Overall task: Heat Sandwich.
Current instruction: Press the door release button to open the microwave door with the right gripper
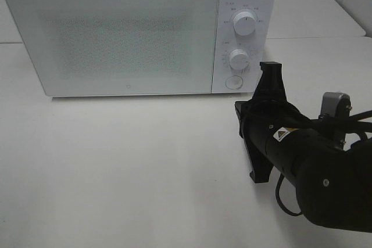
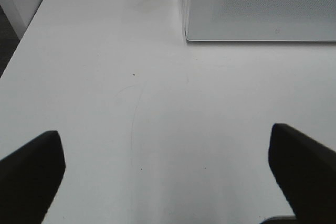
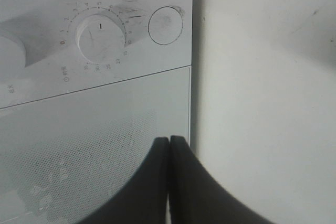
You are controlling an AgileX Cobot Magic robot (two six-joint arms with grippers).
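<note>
Right claw [image 1: 270, 68] pinched tight together, gripping nothing, tips close in front of the white microwave [image 1: 116, 33], near its round button [image 1: 233, 82]. Left claw [image 2: 164, 132] spread wide apart over the desk [image 2: 157, 77]. Microwave door closed; can't tell where the sandwich is, not visible anywhere.

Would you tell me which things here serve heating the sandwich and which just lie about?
Job: microwave, door shut; its round button; lower dial; right gripper, shut.
Just about: left gripper, open over the white table. No sandwich in view.
</note>
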